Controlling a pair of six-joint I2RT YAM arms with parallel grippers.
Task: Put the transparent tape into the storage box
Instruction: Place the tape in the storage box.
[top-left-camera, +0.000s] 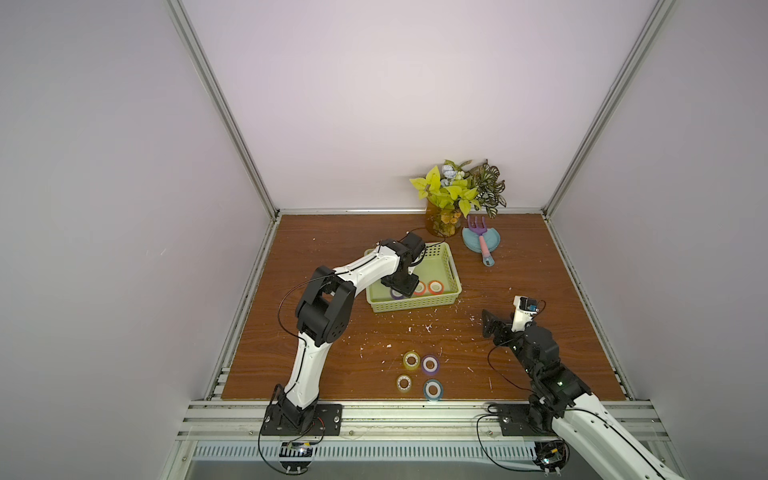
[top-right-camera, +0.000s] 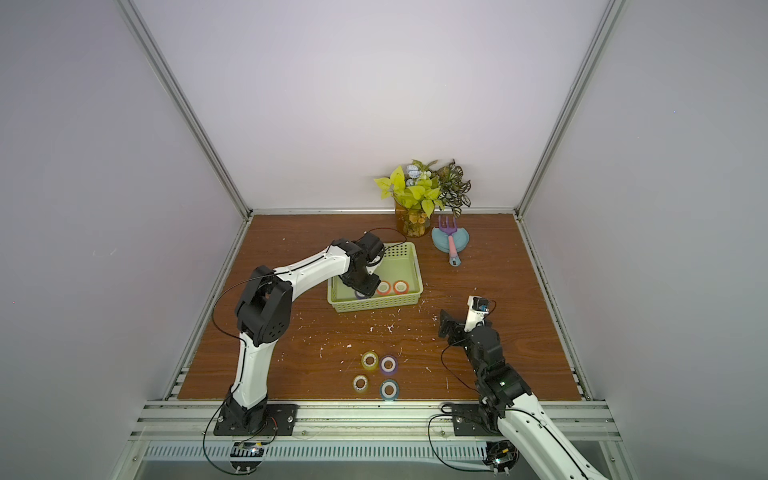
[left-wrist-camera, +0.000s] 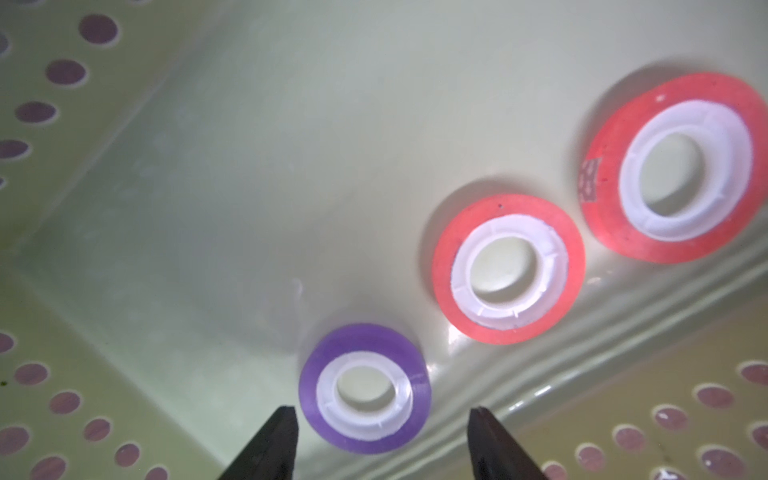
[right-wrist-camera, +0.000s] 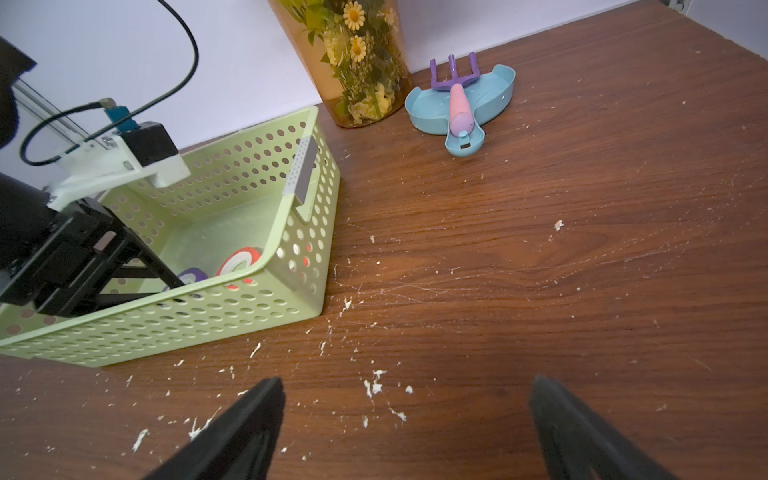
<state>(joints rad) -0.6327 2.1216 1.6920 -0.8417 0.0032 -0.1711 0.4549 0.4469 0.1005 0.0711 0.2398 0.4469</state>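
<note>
The light-green storage box (top-left-camera: 415, 308) (top-right-camera: 374, 306) stands mid-table. My left gripper (top-left-camera: 401, 286) (left-wrist-camera: 382, 415) reaches down inside it, open. A purple roll of transparent tape (left-wrist-camera: 311, 386) lies flat on the box floor (left-wrist-camera: 249, 166) between the fingertips, with a gap on each side. Two orange-red rolls (left-wrist-camera: 440, 266) (left-wrist-camera: 598, 216) lie beside it along the wall. Near the table's front edge lie a yellow roll (top-left-camera: 411, 366), a purple roll (top-left-camera: 430, 372), a clear roll (top-left-camera: 404, 390) and a blue roll (top-left-camera: 433, 397). My right gripper (top-left-camera: 488, 322) (right-wrist-camera: 407, 390) hovers open over bare table, right of the box.
A vase of flowers (top-left-camera: 444, 222) stands at the back wall. Next to it a blue dish (top-left-camera: 478, 241) holds a pink-handled toy rake (right-wrist-camera: 459, 106). White crumbs litter the wooden table (right-wrist-camera: 540, 249). Metal frame rails edge the table.
</note>
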